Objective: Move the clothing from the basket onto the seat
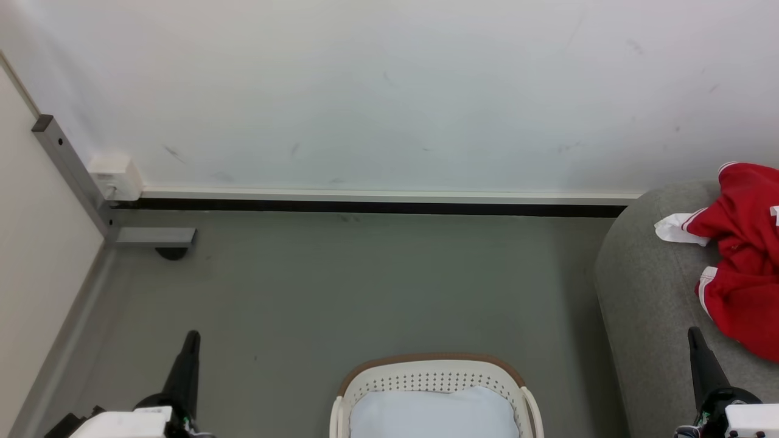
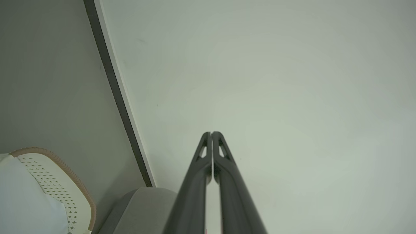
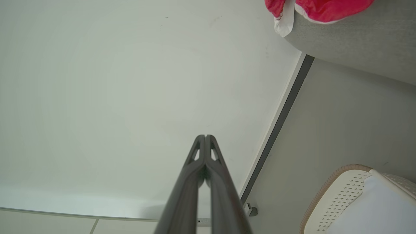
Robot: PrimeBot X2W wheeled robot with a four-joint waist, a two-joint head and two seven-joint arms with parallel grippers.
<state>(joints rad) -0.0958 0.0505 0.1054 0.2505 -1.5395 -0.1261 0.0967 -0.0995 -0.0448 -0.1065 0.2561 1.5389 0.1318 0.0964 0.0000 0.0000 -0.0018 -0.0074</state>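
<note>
Left gripper (image 1: pixel 193 336) and right gripper (image 1: pixel 693 332) are resting closed.
They are sitting at seven and five o'clock, fingers (image 2: pixel 195 182) pointing toward twelve (tips pressing together along their length).

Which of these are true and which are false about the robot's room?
1. The red clothing lies on the grey sofa. True.
2. The left hand is wide open. False: it is shut.
3. The laundry basket is full of red clothes. False: the part in view holds a white pad.
4. The right hand is shut and holds nothing. True.
5. The laundry basket stands on the sofa. False: it stands on the floor beside it.
</note>
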